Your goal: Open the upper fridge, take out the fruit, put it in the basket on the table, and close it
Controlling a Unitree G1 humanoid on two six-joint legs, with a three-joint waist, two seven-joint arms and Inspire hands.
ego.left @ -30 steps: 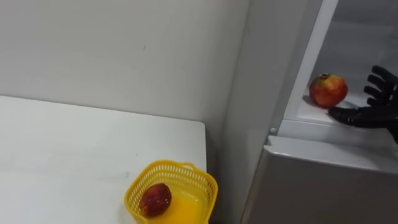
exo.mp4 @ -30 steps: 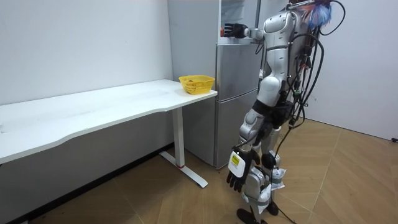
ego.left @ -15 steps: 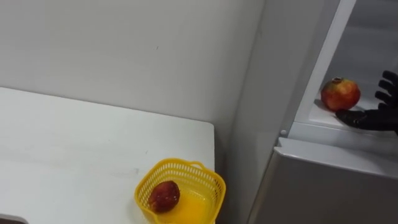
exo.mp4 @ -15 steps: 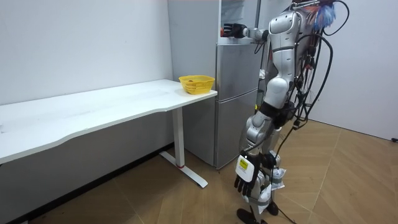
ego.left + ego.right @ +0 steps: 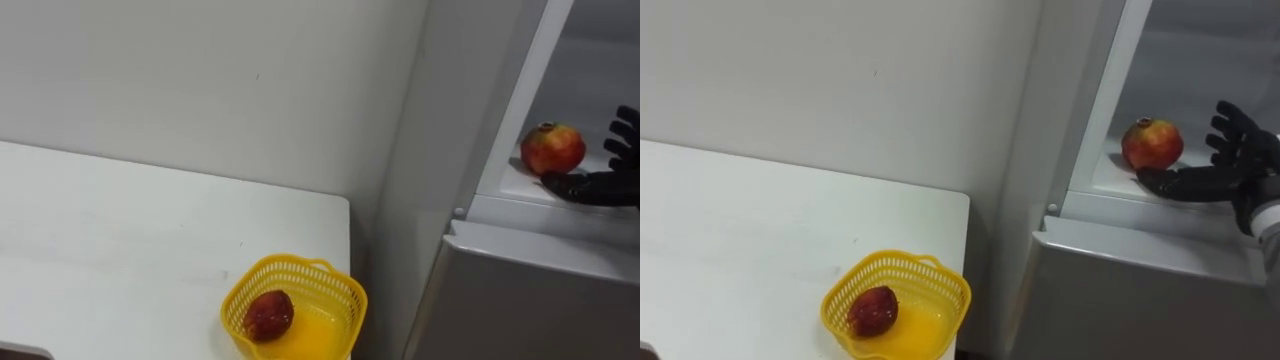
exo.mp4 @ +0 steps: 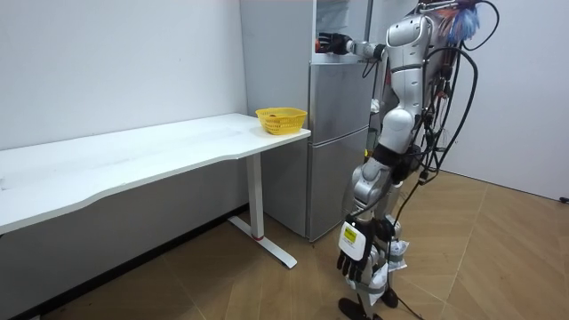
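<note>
White fridge shelf [image 5: 1102, 180] carries a red fruit [image 5: 1152, 143] — the right hand [image 5: 1212, 178] sits just beside it, fingers [image 5: 1230, 121] spread wide, gripping nothing, thumb low by the fruit. Below, a basket [image 5: 942, 291] on the table [image 5: 740, 230] holds a darker fruit [image 5: 872, 310]; the left hand [image 6: 354, 255] hangs relaxed.

Silver-grey humanoid, its shell panels rounded and glossy over darker joints; black cables loop down the back from what looks like a tuft of red and blue wiring at the head; right hand [image 5: 1230, 178] matte black above a pale grey cuff; left hand [image 6: 353, 260] black, carrying a white tag with a yellow mark.
</note>
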